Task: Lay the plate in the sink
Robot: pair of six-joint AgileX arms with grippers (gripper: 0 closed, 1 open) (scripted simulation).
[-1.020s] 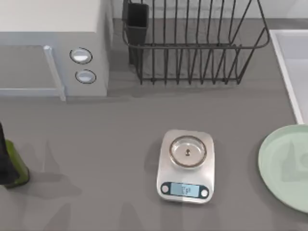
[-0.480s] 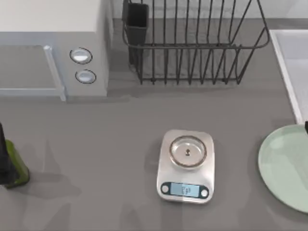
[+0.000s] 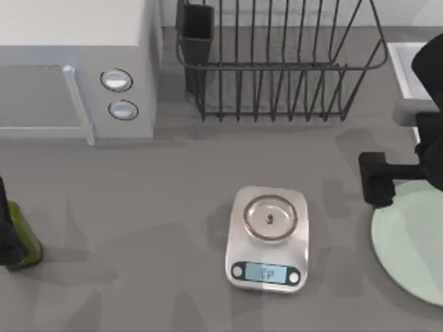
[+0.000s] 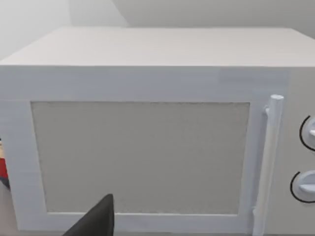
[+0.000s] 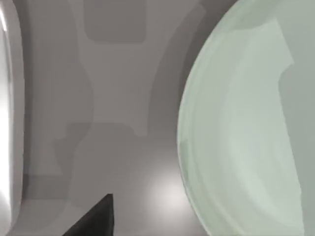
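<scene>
Roughly by size: the grey table (image 3: pixel 138 200) carries a white microwave (image 3: pixel 69 69) at back left, a black wire dish rack (image 3: pixel 277 62) at back centre, and the sink (image 3: pixel 408 76), whose white raised rim shows at the back right edge. Next, the plate (image 3: pixel 408 242), pale mint-green, wide and flat, lies on the table at the right edge, just in front of the sink and well right of the kitchen scale (image 3: pixel 267 238); the right wrist view shows its rim (image 5: pixel 184 147) resting flush on the table. Then the right arm reaches in from the right, its dark right gripper (image 3: pixel 377 178) hanging over the table by the plate's back-left rim, not touching as far as can be judged; whether its fingers are apart or together cannot be told. A green bottle (image 3: pixel 17 238) stands at the far left edge. The left arm sits parked at the left, its wrist camera facing the microwave door (image 4: pixel 140 157); finger state there cannot be told either. Handling judgement: the plate looks rigid, smooth and likely slippery, thin-lipped and lying flat, so a rim pinch at the near edge seems the only hold; it may slide or tip if gripped shallowly.
</scene>
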